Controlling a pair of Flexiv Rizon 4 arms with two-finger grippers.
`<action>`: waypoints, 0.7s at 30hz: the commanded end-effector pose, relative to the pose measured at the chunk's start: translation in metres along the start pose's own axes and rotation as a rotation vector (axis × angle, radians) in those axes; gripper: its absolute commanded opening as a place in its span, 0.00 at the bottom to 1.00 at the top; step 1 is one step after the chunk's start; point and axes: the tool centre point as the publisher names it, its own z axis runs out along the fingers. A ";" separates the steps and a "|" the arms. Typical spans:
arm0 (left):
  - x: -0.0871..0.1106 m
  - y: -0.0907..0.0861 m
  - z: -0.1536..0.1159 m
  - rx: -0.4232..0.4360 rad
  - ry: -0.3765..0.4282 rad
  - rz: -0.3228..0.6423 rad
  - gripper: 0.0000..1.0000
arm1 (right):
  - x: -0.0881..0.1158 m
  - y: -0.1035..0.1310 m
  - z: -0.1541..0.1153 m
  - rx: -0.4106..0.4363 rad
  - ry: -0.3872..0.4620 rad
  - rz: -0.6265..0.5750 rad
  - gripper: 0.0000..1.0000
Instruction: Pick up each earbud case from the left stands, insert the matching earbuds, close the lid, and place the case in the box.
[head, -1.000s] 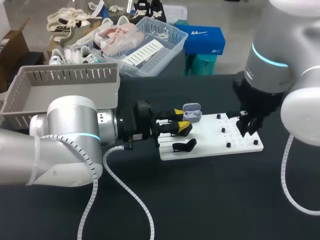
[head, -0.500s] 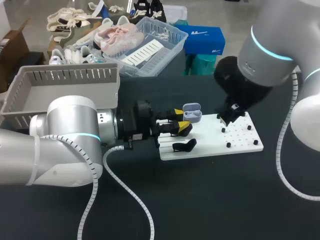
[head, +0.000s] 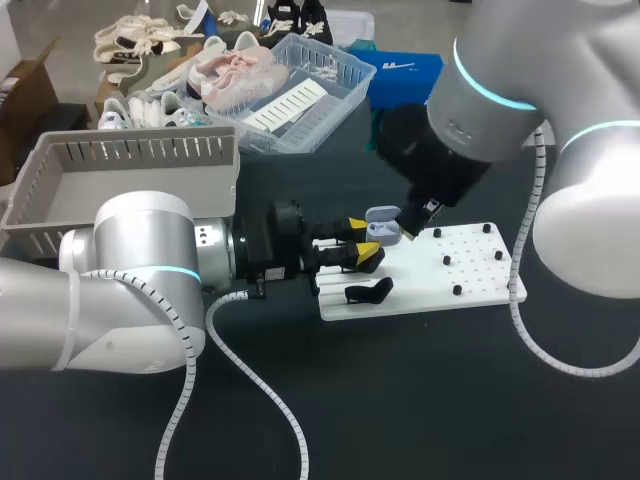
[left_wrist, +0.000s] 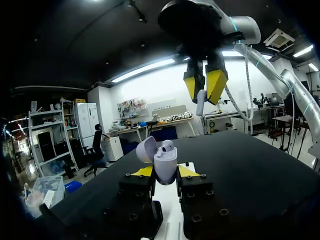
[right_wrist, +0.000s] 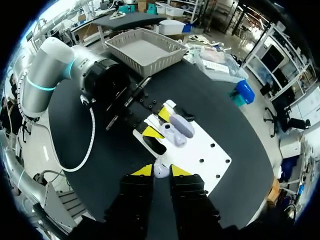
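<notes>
Open earbud case (left_wrist: 165, 163) held below and just short of the loose earbud (left_wrist: 200, 103); right arm the one placed for the insertion.

Nearest, left gripper (left_wrist: 165, 172) closed on the lower body of the case from both sides, holding it upright by the edge of the white board (head: 480, 285), lid (left_wrist: 145, 149) swung back, one seated earbud (left_wrist: 168, 145) already in place; free socket beside it not clearly shown. Farther out, right gripper (left_wrist: 205, 86) pointing down, tips narrowly parted and pinched on the loose earbud, long axis close to vertical, stem hanging below the tips. Judged next: a short descent, down and back toward the left gripper, to line up with the empty socket. Farthest, box (head: 120, 160) well apart, behind the left arm.
</notes>
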 end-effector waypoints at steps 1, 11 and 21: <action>0.000 -0.002 0.001 -0.010 0.001 0.003 0.00 | -0.011 0.007 0.005 0.069 0.021 -0.048 0.00; 0.000 -0.002 0.001 -0.010 0.001 0.003 0.00 | -0.019 0.021 0.014 0.099 0.042 -0.160 0.00; 0.000 -0.002 0.001 -0.010 0.001 0.003 0.00 | -0.030 0.005 0.033 0.061 0.110 -0.109 0.00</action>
